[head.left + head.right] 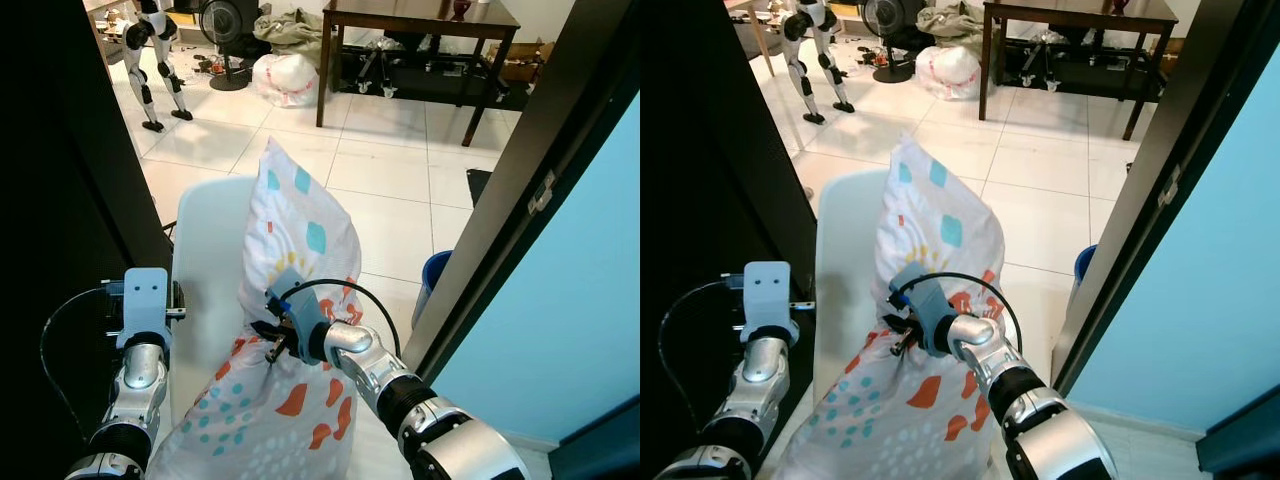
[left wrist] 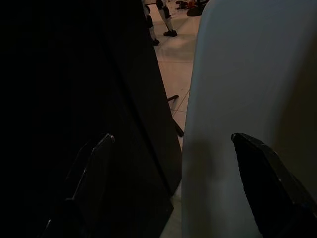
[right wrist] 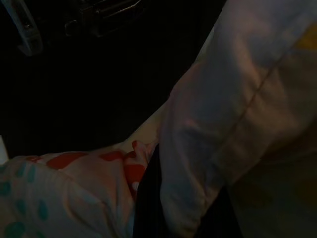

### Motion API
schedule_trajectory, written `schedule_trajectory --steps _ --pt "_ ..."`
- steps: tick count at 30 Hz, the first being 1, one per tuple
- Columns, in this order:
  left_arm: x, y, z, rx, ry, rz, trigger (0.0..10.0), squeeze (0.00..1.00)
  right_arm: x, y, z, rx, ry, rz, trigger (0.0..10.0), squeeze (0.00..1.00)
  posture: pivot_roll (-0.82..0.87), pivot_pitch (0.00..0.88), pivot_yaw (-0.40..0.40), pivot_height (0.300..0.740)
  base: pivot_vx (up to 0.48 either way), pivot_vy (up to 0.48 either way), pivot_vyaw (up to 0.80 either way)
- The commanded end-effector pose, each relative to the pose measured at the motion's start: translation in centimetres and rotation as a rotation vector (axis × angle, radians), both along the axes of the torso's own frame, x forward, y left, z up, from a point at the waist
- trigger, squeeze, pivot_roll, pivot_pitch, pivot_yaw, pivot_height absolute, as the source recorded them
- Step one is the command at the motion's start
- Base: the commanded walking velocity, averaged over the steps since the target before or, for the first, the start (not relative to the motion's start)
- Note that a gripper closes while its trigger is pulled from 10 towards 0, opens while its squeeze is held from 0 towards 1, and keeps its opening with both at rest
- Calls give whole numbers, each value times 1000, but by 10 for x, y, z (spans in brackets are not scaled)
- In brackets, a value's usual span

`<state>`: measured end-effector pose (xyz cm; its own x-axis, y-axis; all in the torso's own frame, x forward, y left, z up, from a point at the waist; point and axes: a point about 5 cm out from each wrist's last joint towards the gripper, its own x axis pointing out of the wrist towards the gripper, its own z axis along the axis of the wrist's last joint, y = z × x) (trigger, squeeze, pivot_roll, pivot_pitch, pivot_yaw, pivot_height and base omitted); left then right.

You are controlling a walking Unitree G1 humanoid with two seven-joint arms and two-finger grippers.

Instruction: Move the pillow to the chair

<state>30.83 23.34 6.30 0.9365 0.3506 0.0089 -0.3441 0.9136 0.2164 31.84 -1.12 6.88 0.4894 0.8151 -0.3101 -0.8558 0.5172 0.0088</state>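
We have the pillow (image 1: 290,330) pinched in our right claw (image 1: 275,340), whose 2 fingers are closed on a bunch of its fabric about midway up; the right wrist view shows the cloth folded tight around a dark finger. The pillow stands on end and leans against the white chair (image 1: 205,270), its upper corner poking above the chair's far edge and its lower end spreading toward us over the seat. Our left claw (image 2: 173,163) hangs beside the chair's left edge, fingers spread wide with nothing between them, next to a dark panel (image 1: 60,180).

We judge the pillow is nearly placed and the step in hand is settling it. To do that well, we would lower the right claw until the pillow's weight sits on the seat rather than in our grip, then let go slowly and draw back along the fabric so nothing snags. It looks soft and top-heavy, so it may slump toward the tiled floor (image 1: 400,170) on the right; tipping it toward the chair first should help.
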Motion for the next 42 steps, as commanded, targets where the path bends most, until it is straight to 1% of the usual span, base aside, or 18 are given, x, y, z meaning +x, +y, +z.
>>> schedule_trajectory --steps 1,8,9,11,12,13,14,18,21,22,23,24,25,26,27,32,38,42 --pt "-5 -2 -8 -7 39 -1 10000 0 -16 38 5 81 31 96 10000 0 -15 98 -32 665 0 0 0" --pt "-5 -4 -8 -10 40 -4 10000 0 -15 45 10 111 31 96 10000 0 -10 99 -35 645 0 0 0" --pt "-4 -5 -8 -10 40 -7 10000 0 -12 46 15 143 38 82 10000 0 -8 99 -35 640 0 0 0" --pt "-3 -10 -7 -13 32 -15 10000 0 2 47 37 275 58 25 10000 0 -3 99 -37 630 0 0 0" --pt "-3 -10 -7 -13 32 -15 10000 0 2 47 37 275 58 25 10000 0 -3 99 -37 630 0 0 0" --pt "-2 -14 -5 -18 22 -25 10000 0 16 45 61 389 57 -24 10000 0 0 100 -38 620 0 0 0" --pt "-2 -14 -5 -18 22 -25 10000 0 16 45 61 389 57 -24 10000 0 0 100 -38 620 0 0 0" --pt "0 -19 -4 -24 17 -36 10000 0 38 40 103 549 29 -89 10000 0 -1 99 -44 600 0 0 0" --pt "0 -19 -4 -25 17 -37 10000 0 42 39 112 582 25 -98 10000 0 -1 99 -45 595 0 0 0" --pt "1 -22 -3 -28 12 -42 10000 0 52 37 143 666 -10 -108 10000 0 3 93 -51 585 0 0 0" --pt "1 -22 -3 -28 12 -42 10000 0 52 37 143 666 -10 -108 10000 0 3 93 -51 585 0 0 0" --pt "2 -25 -1 -29 3 -46 10000 0 58 36 169 737 -38 -109 10000 0 7 88 -53 575 0 0 0" --pt "3 -26 0 -28 -2 -49 10000 0 60 36 179 764 -49 -109 10000 0 9 86 -55 570 0 0 0" --pt "3 -26 0 -28 -2 -49 10000 0 60 36 179 764 -49 -109 10000 0 9 86 -55 570 0 0 0" --pt "4 -27 2 -26 -9 -51 10000 0 62 37 194 797 -69 -104 10000 0 15 82 -58 560 0 0 0" --pt "6 -26 7 -10 -27 -50 10000 0 61 42 217 842 -92 -72 10000 0 25 74 -64 535 0 0 0" --pt "7 -18 19 19 -72 -22 10000 0 58 48 232 925 -67 -20 10000 0 46 64 -71 510 0 0 0" --pt "8 -12 26 34 -95 -4 10000 0 54 54 237 936 -75 29 10000 0 47 62 -71 500 0 0 0"
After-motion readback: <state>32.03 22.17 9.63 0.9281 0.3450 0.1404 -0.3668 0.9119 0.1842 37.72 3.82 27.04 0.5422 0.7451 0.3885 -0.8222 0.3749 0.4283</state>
